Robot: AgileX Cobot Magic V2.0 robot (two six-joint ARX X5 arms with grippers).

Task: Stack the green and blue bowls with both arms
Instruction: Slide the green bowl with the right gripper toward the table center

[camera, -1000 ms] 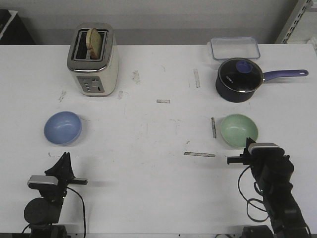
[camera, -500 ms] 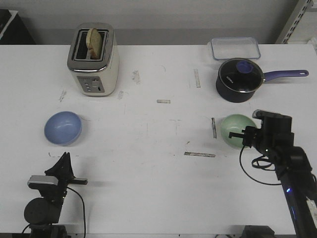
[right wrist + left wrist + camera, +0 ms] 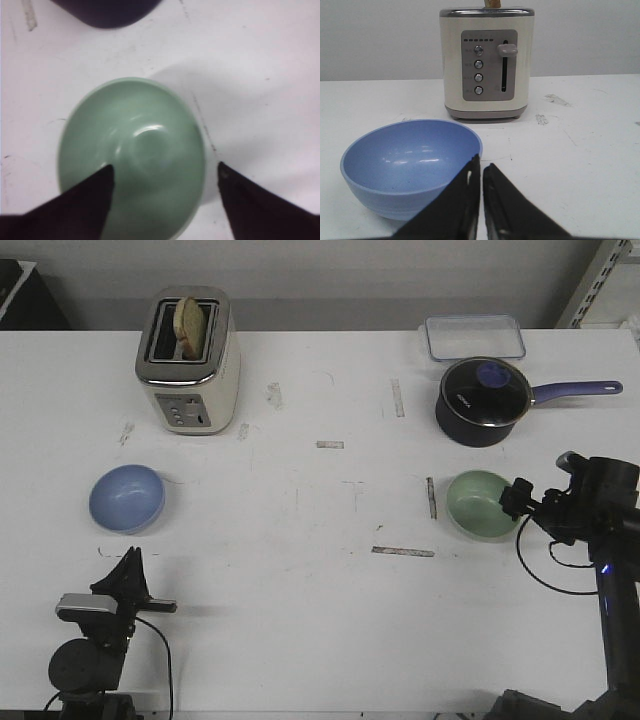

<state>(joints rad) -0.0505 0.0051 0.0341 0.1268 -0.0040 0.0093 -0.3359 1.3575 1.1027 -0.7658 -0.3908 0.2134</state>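
Near the left front corner of the white counter (image 3: 300,620), the left arm's small black pincer gripper (image 3: 128,565) sat low with its jaws drawn together — the wrist view showed only a thin slit between the two dark fingers (image 3: 457,207). Just beyond it, toward the left edge, rested the light periwinkle-blue round bowl (image 3: 127,498), upright and untouched, its rim close to the fingertips but apart from them. Further back on the left stood a cream-and-chrome toaster (image 3: 187,360) with a slice of bread (image 3: 190,323) poking from one slot.

Toward the right edge lay the pale mint-green round bowl (image 3: 483,504), also upright on the counter. The right arm's black gripper (image 3: 520,502) reached in from the right edge at the bowl's right-hand rim. Its jaws were spread wide — in the wrist view one dark finger (image 3: 87,200) lay over the bowl's inside and the other (image 3: 245,200) outside the rim, straddling the wall without closing on it. Behind the green bowl, near the back right corner, stood a dark navy saucepan with a glass lid and long handle (image 3: 485,400), and behind that a clear rectangular plastic container (image 3: 474,337).
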